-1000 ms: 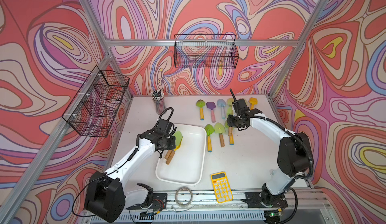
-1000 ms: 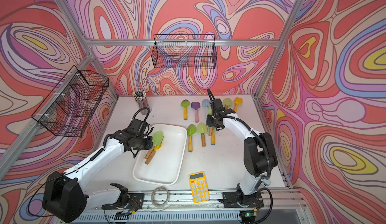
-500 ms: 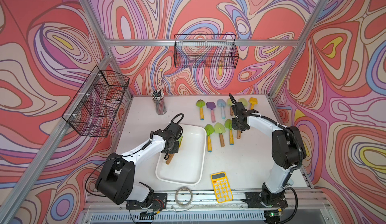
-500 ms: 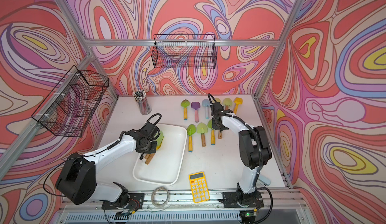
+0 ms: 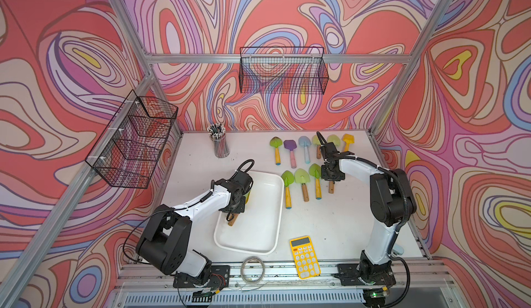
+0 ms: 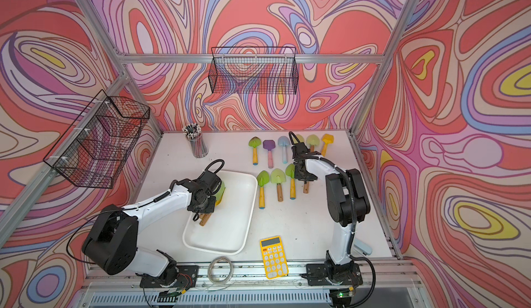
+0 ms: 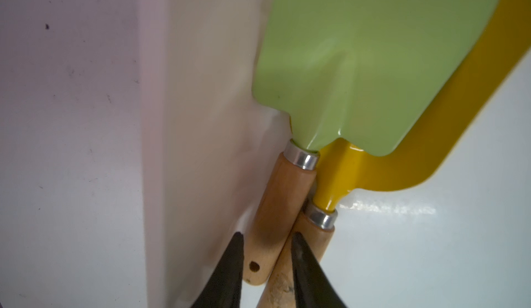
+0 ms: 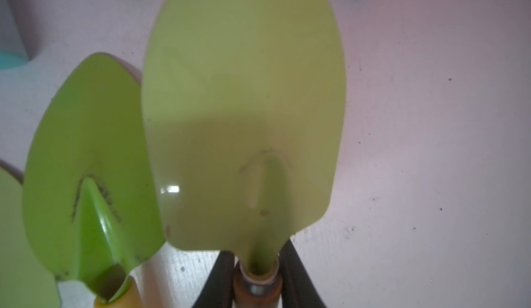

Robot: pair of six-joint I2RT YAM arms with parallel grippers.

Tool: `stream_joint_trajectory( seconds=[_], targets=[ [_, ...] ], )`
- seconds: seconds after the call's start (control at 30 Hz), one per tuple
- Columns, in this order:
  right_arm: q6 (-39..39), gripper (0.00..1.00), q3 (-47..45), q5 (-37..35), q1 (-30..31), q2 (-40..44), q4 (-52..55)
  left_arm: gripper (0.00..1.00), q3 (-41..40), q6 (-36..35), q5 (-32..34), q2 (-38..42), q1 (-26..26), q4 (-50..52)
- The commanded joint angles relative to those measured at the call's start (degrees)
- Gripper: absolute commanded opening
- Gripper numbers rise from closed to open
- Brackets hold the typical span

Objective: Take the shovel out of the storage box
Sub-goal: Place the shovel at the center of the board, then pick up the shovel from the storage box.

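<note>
Partly hidden: yellow shovel (image 7: pixel 402 174) beneath green shovel (image 7: pixel 373 62).

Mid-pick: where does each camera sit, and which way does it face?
Top views: side by side, high over the robot's base edge, facing down toward the back wall; the table, left arm and right arm show whole.
Left wrist: on the left arm, facing along the left gripper into the storage box; fingertips flank the green shovel handle.
Right wrist: on the right arm, facing along the right gripper, shut on a pale green shovel, table behind.
Shared: top views and left wrist both show the storage box.
</note>
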State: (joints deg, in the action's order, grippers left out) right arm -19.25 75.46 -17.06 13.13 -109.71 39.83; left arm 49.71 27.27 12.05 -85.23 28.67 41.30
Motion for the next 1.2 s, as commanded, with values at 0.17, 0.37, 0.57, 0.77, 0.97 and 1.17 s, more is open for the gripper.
stream_joint_trajectory(
  seconds=[0.17, 0.37, 0.57, 0.77, 0.97, 1.17],
  targets=[
    [0.0, 0.20, 0.6, 0.3, -0.3, -2.6, 0.0, 0.36, -0.9, 0.9, -2.3, -1.7, 1.4, -1.3],
    [0.1, 0.21, 0.8, 0.2, -0.3, -3.8, 0.2, 0.36, -1.0, 1.5, -4.2, -2.1, 2.6, -2.5],
    [-0.1, 0.22, 0.9, 0.4, -0.3, -4.7, 0.0, 0.37, -1.5, 2.5, -4.2, -1.2, 3.2, -2.6],
    [-0.4, 0.29, 0.9, 0.5, -0.3, -3.0, 0.3, 0.41, -2.6, 3.2, -3.5, 0.4, 3.2, -2.0],
    [-1.2, 0.33, 0.3, 0.9, -0.3, 1.1, 0.5, 0.40, -4.0, 3.6, -5.2, 0.7, 3.2, -3.5],
    [-1.8, 0.34, -1.0, 1.1, -0.3, 5.3, 0.1, 0.36, -5.6, 4.9, -8.5, 1.0, 3.2, -5.7]
  ],
)
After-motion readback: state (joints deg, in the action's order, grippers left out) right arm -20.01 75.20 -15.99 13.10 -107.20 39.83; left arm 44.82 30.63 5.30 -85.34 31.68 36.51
